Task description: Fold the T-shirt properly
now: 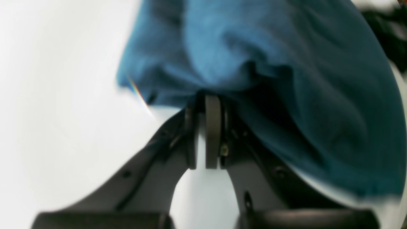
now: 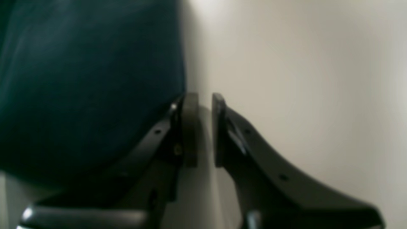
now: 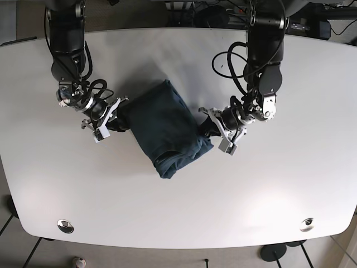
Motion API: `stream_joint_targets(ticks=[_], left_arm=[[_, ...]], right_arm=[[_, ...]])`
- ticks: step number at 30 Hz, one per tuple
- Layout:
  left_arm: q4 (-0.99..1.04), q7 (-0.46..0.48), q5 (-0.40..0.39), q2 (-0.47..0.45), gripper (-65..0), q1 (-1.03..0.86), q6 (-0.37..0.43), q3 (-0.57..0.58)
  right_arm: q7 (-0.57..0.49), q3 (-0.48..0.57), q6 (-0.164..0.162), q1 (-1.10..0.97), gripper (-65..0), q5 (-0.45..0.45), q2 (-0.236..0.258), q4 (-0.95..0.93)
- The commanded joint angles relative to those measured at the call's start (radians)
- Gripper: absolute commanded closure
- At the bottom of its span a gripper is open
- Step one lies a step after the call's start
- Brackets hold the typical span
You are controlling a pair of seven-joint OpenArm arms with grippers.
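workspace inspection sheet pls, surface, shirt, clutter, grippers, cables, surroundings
surface: white table, bare apart from the shirt; two round fittings near its front edge.
job's things: blue T-shirt bunched into a compact folded bundle at the table's middle, edges uneven.
clutter: nothing seen.
grippers: left gripper closed on a fold of the T-shirt's edge; right gripper beside the cloth, jaws slightly apart with only table showing in the gap.
cables: black cables looping along the left arm, more coiled at the right arm's wrist; none lying on the shirt.
surroundings: dark floor and equipment behind the table, table feet below; details unclear.
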State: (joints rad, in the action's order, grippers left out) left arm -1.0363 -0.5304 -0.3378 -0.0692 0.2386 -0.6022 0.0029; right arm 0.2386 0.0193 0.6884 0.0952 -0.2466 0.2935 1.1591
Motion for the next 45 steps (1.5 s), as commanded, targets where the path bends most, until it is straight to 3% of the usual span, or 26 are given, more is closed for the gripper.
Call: stream_joint_targets(ticks=[1, 6, 10, 11, 14, 16, 19, 23, 25, 29, 32, 35, 37, 41, 43, 45], left_arm=[[0.047, 0.028, 0.018, -0.002, -2.2, 0.061, 0.014, -0.001], [0.020, 0.040, 0.021, -0.005, -2.6, 0.106, 0.014, -0.001], [-0.200, -0.072, 0.018, -0.054, -3.3, 0.040, 0.017, -0.002], [-0.250, -0.078, 0.022, -0.053, -6.0, 0.017, 0.018, -0.002], [-0.414, -0.081, 0.022, -0.051, -24.6, -0.077, 0.026, -0.002], [-0.497, -0.079, 0.021, -0.021, -31.8, -0.118, 0.106, 0.003], [-0.600, -0.076, 0.022, 0.035, -37.5, -0.169, 0.239, 0.035], [-0.632, -0.073, 0.022, 0.049, -37.6, -0.169, 0.382, 0.157], [-0.606, -0.027, 0.039, 0.073, -37.6, -0.169, 0.425, 0.200], [-0.480, 0.164, 0.253, 0.082, -37.8, -0.169, 0.439, 0.394], [-0.399, 0.240, 0.312, 0.104, -37.8, -0.172, 0.468, 0.454], [-0.298, 0.260, 0.311, 0.113, -37.8, -0.170, 0.574, 0.454], [-0.233, 0.283, 0.311, 0.108, -37.8, -0.172, 0.572, 0.451], [-0.220, 0.287, 0.305, 0.015, -37.6, -0.215, 0.572, 0.443], [-0.253, 0.287, 0.305, -0.027, -37.6, -0.252, 0.571, 0.371], [-0.289, 0.286, 0.305, -0.054, -37.6, -0.301, 0.520, 0.271]], right_arm=[[-0.014, -0.003, 0.010, -0.045, -6.7, -0.010, 0.009, 0.072], [0.009, -0.003, 0.010, -0.153, -6.7, -0.007, -0.032, 0.196], [0.054, -0.005, 0.010, -0.159, -6.7, -0.010, -0.029, 0.232], [0.054, -0.005, 0.010, -0.171, -6.7, -0.010, -0.029, 0.253], [0.055, -0.005, 0.010, -0.216, -6.7, -0.010, -0.032, 0.333], [0.055, -0.005, 0.010, -0.223, -6.7, -0.010, -0.032, 0.338], [0.055, -0.005, 0.010, -0.231, -6.7, -0.010, -0.032, 0.333], [0.055, -0.005, 0.010, -0.239, -6.7, -0.010, -0.027, 0.333], [0.055, -0.005, 0.010, -0.239, -6.7, -0.010, -0.024, 0.333], [0.055, -0.005, 0.010, -0.237, -6.7, -0.010, -0.024, 0.336], [0.055, -0.042, 0.010, -0.239, -6.7, -0.010, -0.032, 0.336], [0.127, -0.104, 0.010, -0.234, -6.7, -0.010, -0.035, 0.336], [0.158, -0.129, 0.010, -0.220, -6.7, -0.010, -0.035, 0.336], [0.158, -0.160, 0.010, -0.214, -6.7, -0.010, -0.035, 0.338], [0.158, -0.164, 0.010, -0.205, -6.7, -0.010, -0.035, 0.339], [0.158, -0.164, 0.010, -0.200, -6.7, -0.012, -0.035, 0.339]])
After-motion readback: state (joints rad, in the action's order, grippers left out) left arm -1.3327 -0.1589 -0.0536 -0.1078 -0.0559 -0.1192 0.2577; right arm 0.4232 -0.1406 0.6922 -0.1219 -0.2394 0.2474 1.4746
